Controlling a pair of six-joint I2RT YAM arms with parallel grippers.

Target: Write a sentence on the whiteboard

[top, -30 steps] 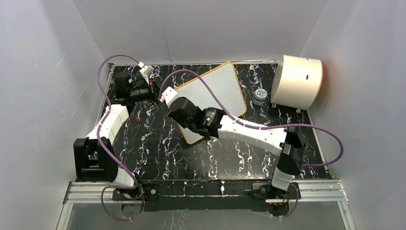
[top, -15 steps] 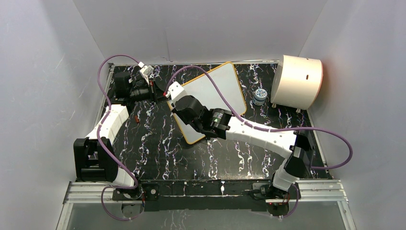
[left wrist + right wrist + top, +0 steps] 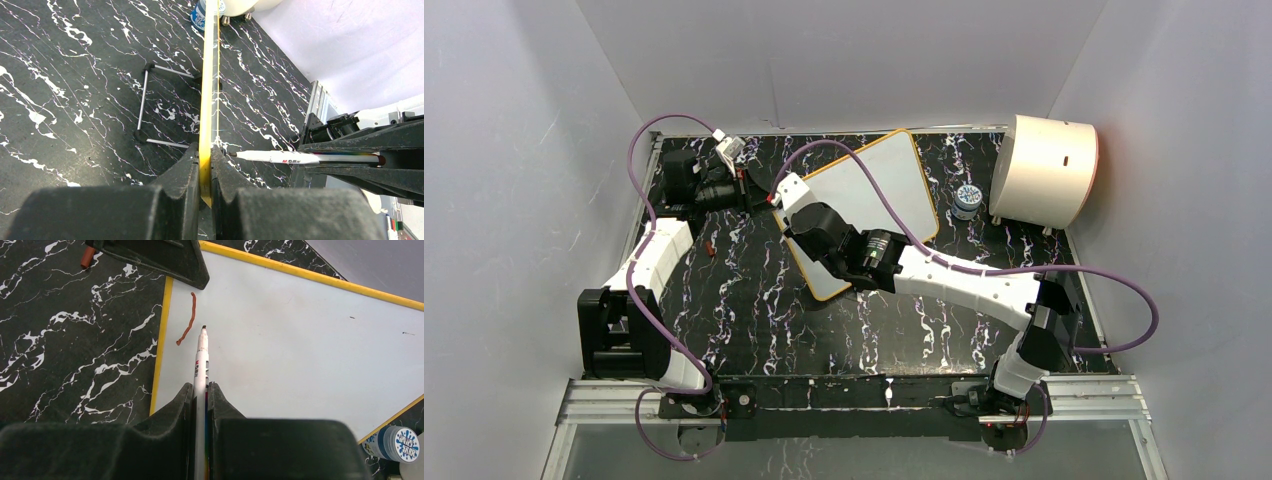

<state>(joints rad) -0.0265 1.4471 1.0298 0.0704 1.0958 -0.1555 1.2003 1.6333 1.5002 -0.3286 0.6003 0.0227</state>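
Looking down from above, we see the whiteboard (image 3: 879,180) at the far middle of the black marbled mat (image 3: 754,310), turned diagonally, with its orange-yellow rim all round. The left gripper (image 3: 205,150) is closed on the board's left edge. In its wrist view the two dark fingers (image 3: 187,165) pinch the yellow rim from both sides, and we see the board edge-on. A thin wire stand (image 3: 145,102) rests on the mat beside that edge and meets the rim.

The right gripper (image 3: 200,387) is closed tight on a white marker (image 3: 201,360), which juts forward between its fingers with the dark tip pointing at the board's face near the left rim. Of the sentence we see only one curved red stroke (image 3: 188,320), just left of the tip. In the left wrist view the tip stops just short of the board. The rest of the white surface carries only a few tiny specks.

A cream half-cylinder drum (image 3: 1044,170) stands at the far right of the mat. A small blue-and-white jar (image 3: 967,200) sits between it and the board's right corner. A small red-brown piece (image 3: 86,257) lies on the mat left of the board.
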